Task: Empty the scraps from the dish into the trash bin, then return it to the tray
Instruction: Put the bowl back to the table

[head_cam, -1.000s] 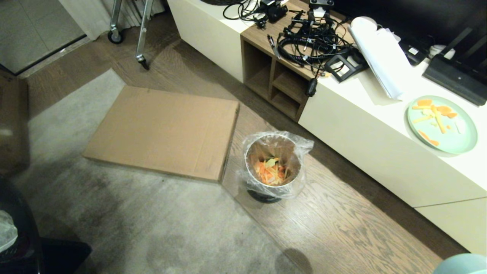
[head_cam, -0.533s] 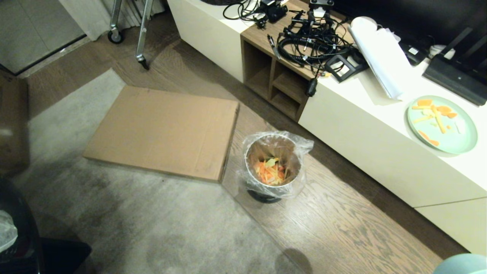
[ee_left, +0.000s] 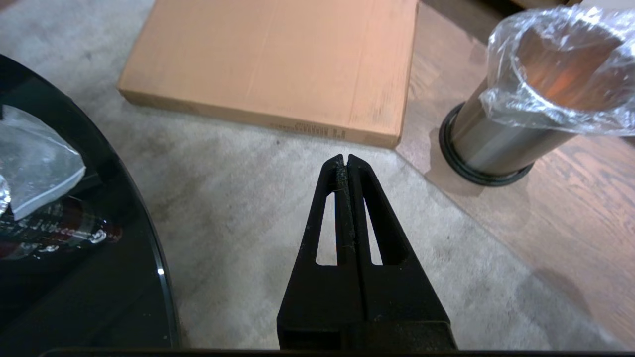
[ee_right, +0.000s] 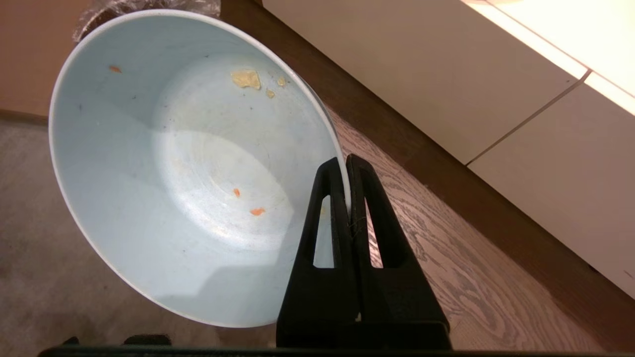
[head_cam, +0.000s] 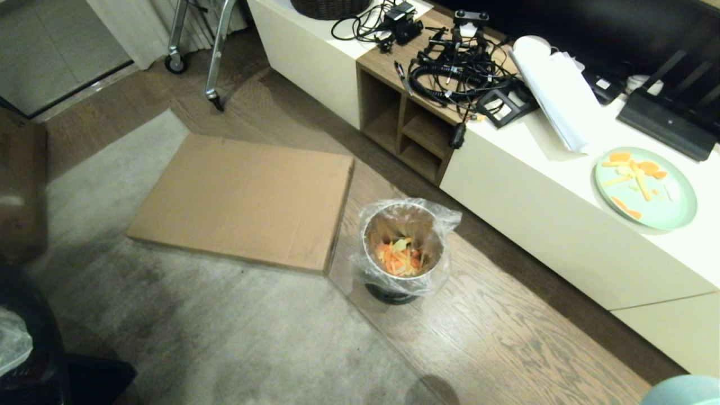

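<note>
Right gripper [ee_right: 347,161] fingers clamped on the dish [ee_right: 188,163] rim, dish nearly emptied, a few bits stuck inside; scraps [head_cam: 400,256] already in the trash bin [head_cam: 403,250]. Left gripper [ee_left: 346,159] pressed closed, empty, near the bin. Tray not visible.

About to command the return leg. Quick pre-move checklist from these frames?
1. Grip: right tool shut on the rim of the dish: ok.
2. Dish emptied: only a few small bits cling inside: ok.
3. Scraps landed in the trash bin, none seen on the floor around it: ok.
4. Left tool shut, holding nothing, over the carpet, apart from the bin: ok.
5. Tray location: not in any view: cannot tell.
6. Green plate on the cabinet holds orange pieces; not this task's dish, leave it: ok.
</note>
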### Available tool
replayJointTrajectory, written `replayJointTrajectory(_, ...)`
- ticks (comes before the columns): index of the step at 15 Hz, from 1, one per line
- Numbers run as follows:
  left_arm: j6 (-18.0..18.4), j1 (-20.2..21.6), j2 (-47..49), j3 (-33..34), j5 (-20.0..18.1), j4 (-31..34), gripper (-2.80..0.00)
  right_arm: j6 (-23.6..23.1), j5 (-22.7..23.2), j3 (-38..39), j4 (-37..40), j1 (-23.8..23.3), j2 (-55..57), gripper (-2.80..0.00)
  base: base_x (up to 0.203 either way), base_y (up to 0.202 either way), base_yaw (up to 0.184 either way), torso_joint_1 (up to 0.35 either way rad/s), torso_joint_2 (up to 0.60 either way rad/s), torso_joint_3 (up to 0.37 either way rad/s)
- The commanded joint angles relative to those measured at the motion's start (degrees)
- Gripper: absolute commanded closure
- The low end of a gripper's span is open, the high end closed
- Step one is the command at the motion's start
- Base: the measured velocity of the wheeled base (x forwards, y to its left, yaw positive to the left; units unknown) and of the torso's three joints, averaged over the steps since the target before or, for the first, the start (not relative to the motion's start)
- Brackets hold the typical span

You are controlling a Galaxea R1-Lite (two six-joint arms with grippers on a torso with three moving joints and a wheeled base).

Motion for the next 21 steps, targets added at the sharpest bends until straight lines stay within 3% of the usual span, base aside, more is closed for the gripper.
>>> replayJointTrajectory(1,-0.05,0.0,-0.02,0.0,0.03,-0.04,0.0,-0.04,0.02,0.05,-0.01,0.0,0.09,0.0,0.0,0.0,0.0,0.002,0.01,0.188)
replayJointTrajectory(21,-0.03,0.0,-0.02,0.0,0.03,-0.04,0.0,-0.04,0.02,0.05,-0.02,0.0,0.12,0.0,0.0,0.0,0.0,0.003,0.0,0.202)
